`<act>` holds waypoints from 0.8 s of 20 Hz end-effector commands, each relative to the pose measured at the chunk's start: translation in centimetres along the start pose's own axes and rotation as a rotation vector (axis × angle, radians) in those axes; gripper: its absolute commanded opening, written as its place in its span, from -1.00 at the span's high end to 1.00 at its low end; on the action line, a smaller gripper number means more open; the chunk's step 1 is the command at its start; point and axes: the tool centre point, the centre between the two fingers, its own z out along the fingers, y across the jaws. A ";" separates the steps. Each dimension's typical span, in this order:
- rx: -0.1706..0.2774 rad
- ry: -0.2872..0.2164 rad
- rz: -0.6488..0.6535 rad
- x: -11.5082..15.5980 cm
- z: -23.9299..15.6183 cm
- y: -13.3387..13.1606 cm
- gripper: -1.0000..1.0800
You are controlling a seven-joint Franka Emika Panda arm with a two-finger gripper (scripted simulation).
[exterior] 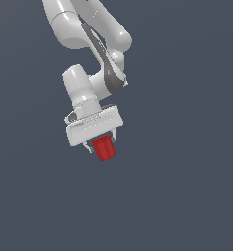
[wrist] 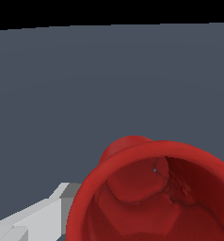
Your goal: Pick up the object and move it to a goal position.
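Note:
The object, a small red cup-like cylinder [exterior: 104, 148] with a wider rim band, hangs below my white gripper [exterior: 102, 142] in the exterior view, its rim up between the two short fingers. The gripper is shut on it near the rim and holds it in the air, slightly tilted. In the wrist view the red cup [wrist: 156, 193] fills the near corner, its hollow inside facing the camera, with one pale finger [wrist: 34, 216] showing beside it. The other finger is hidden by the cup.
A plain dark grey surface [exterior: 187, 196] fills the background in both views. My white arm [exterior: 84, 29] reaches down from the top of the exterior view. No other objects show.

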 end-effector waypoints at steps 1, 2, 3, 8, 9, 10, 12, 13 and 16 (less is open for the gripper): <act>0.009 0.059 -0.021 1.4 -0.7 1.1 1.00; 0.014 0.082 -0.028 1.8 -1.0 1.5 1.00; 0.018 0.103 -0.036 2.3 -1.3 1.9 1.00; 0.040 0.207 -0.072 4.4 -2.6 3.7 1.00; 0.045 0.227 -0.080 4.8 -2.9 4.1 1.00; 0.049 0.246 -0.087 5.2 -3.2 4.4 1.00; 0.058 0.285 -0.100 6.0 -3.7 5.1 1.00; 0.063 0.304 -0.107 6.3 -4.0 5.4 1.00; 0.078 0.361 -0.128 7.4 -4.8 6.4 1.00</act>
